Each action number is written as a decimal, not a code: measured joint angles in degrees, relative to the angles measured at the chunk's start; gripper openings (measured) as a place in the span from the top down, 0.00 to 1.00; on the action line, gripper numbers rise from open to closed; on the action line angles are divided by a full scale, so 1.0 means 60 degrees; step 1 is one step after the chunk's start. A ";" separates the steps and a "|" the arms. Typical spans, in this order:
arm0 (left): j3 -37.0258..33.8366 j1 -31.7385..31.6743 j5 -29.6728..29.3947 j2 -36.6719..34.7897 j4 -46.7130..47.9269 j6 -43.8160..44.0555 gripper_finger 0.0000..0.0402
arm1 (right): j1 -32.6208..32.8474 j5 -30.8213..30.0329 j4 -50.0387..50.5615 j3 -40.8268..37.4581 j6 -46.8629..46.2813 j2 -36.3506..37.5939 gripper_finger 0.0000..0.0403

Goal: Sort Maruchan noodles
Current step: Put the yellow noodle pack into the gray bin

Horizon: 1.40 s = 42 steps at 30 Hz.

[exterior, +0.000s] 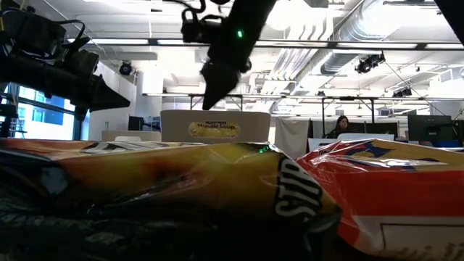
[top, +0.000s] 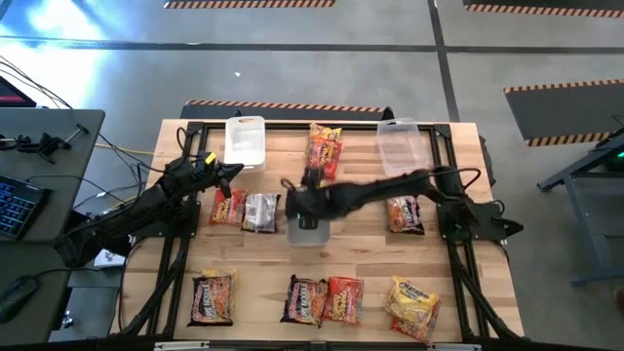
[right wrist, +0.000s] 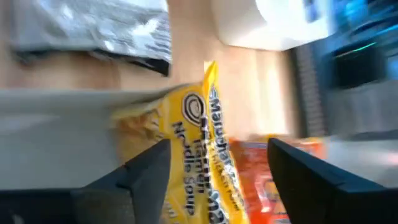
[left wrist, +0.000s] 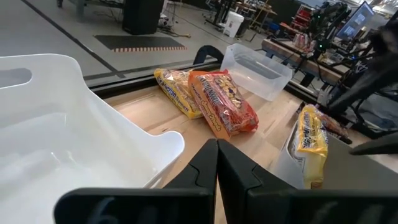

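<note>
An open-plan lab: exposed ceiling ducts, desk monitors, hazard-striped floor tape.

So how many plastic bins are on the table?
3: a white bin at the far left, a clear bin at the far right, and a middle bin, partly covered from above. None seems hidden.

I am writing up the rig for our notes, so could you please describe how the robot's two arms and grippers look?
Both arms are dark, near-black jointed links with thin black cables. The left gripper has two flat, angular black fingers. The right gripper has matching dark wedge-shaped fingers. A small green light glows on the right arm.
</note>
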State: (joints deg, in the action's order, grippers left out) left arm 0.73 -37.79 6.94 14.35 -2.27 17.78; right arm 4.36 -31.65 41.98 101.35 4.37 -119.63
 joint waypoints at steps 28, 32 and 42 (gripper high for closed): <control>0.0000 0.0002 0.0139 0.0004 0.0059 -0.0062 1.00 | -0.2245 0.5837 0.1675 0.0454 -0.0737 -0.0197 0.68; 0.0000 -0.0001 0.0178 0.0004 0.0046 -0.0066 1.00 | -0.2226 0.5740 0.1678 0.0454 -0.0622 -0.0197 0.84; 0.0000 0.0000 0.0182 0.0004 0.0042 -0.0073 1.00 | -0.1801 0.4956 0.1675 0.0472 -0.0442 -0.0197 0.97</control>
State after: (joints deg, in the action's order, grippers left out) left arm 0.73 -37.79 8.03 14.37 -2.02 17.34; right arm -6.44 -1.92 52.03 104.18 1.71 -120.81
